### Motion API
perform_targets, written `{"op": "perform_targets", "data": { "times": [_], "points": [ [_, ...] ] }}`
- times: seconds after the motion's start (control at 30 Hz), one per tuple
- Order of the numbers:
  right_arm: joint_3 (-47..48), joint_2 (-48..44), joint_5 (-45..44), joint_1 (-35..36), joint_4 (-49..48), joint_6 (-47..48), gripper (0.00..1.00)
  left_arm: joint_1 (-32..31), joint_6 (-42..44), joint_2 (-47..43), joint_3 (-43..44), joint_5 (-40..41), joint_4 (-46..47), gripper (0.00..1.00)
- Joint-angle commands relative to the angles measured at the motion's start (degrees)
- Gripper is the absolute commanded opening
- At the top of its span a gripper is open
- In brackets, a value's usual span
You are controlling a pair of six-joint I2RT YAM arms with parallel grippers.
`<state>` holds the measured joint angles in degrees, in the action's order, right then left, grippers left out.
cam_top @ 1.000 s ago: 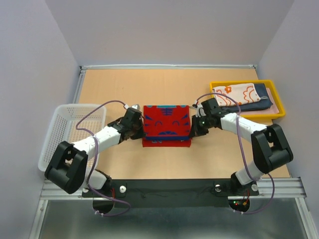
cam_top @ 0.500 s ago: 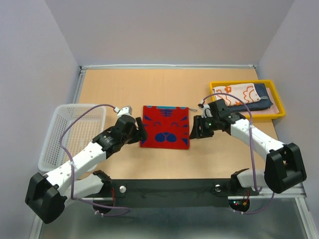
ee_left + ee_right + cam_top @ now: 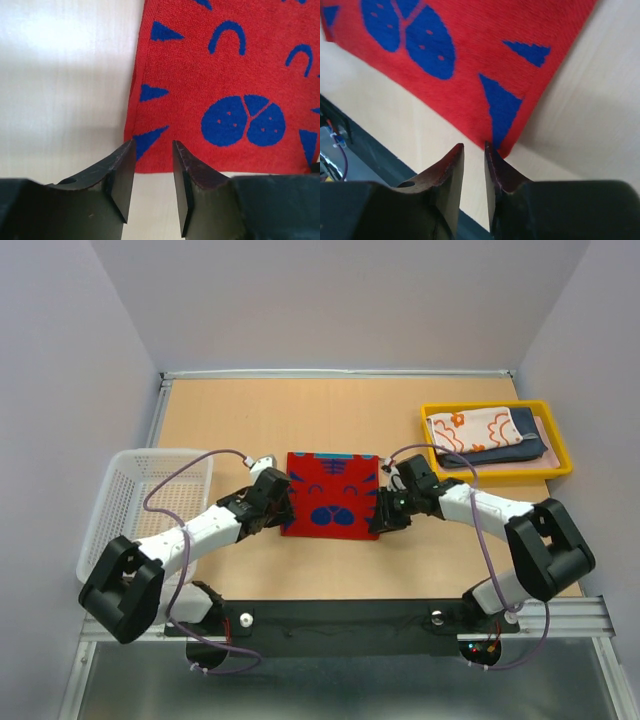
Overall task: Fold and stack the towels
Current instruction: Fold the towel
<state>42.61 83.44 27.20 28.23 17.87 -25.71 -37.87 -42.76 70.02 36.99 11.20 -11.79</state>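
The red towel with blue patches [image 3: 332, 495] lies flat in the middle of the table. It fills only part of the left wrist view [image 3: 225, 75] and the right wrist view [image 3: 470, 50]. My left gripper [image 3: 281, 506] sits at its near left corner [image 3: 152, 170], jaws open and empty over the towel's edge. My right gripper [image 3: 379, 517] sits at its near right corner [image 3: 474, 160], jaws a narrow gap apart with bare table between them. The orange and white towel [image 3: 474, 428] lies folded on the dark navy towel [image 3: 522, 451]. A reddish-brown towel does not show clearly.
The yellow tray [image 3: 495, 405] holding the folded towels stands at the back right. The white mesh basket [image 3: 135, 502] stands at the left edge. A black rail with the arm bases runs along the near edge [image 3: 340, 620].
The towel went from raised at its near edge to lying flat. Both grippers let go, drew back, and have now come in low at its near corners.
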Motion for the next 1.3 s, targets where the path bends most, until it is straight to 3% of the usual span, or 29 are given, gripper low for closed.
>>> {"op": "perform_targets", "data": {
  "times": [0.0, 0.27, 0.43, 0.57, 0.67, 0.77, 0.87, 1.03, 1.27],
  "points": [
    [-2.4, 4.3, -1.1, 0.5, -7.0, -1.5, 0.26, -0.1, -0.9, 4.7, -2.0, -0.9, 7.2, 0.44],
    [-7.2, 4.4, -4.5, 0.4, -5.6, -4.0, 0.22, 0.6, -2.6, 8.1, -4.2, -5.4, 2.7, 0.4],
    [-7.9, -1.8, -8.5, 0.4, -0.1, -3.7, 0.23, 0.3, -4.9, 0.8, -9.7, -12.6, 1.2, 0.39],
    [-5.5, -5.5, -8.0, 0.4, 4.4, -2.5, 0.25, 0.0, -8.2, -9.6, -13.0, -12.8, -1.8, 0.39],
    [-2.5, -6.3, -6.6, 0.5, 7.3, -0.6, 0.27, 0.0, -7.5, -15.9, -9.9, -8.7, -5.9, 0.52],
    [3.3, -5.7, -7.3, 0.4, 7.2, 0.8, 0.29, 0.1, -4.0, -17.4, -5.4, -5.9, -3.6, 0.56],
    [11.9, -0.9, -10.8, 0.4, 5.3, 2.4, 0.31, 1.8, -0.2, -13.2, -1.1, -2.9, 3.5, 0.57],
    [27.5, 12.1, -14.4, 0.3, 0.2, 4.8, 0.31, 11.2, 6.0, 1.1, 5.5, -6.8, 16.4, 0.56],
    [38.2, 28.3, -15.0, -1.2, -4.0, 6.5, 0.3, 15.4, 10.4, 22.2, 18.1, -8.9, 17.4, 0.36]
  ]
}}
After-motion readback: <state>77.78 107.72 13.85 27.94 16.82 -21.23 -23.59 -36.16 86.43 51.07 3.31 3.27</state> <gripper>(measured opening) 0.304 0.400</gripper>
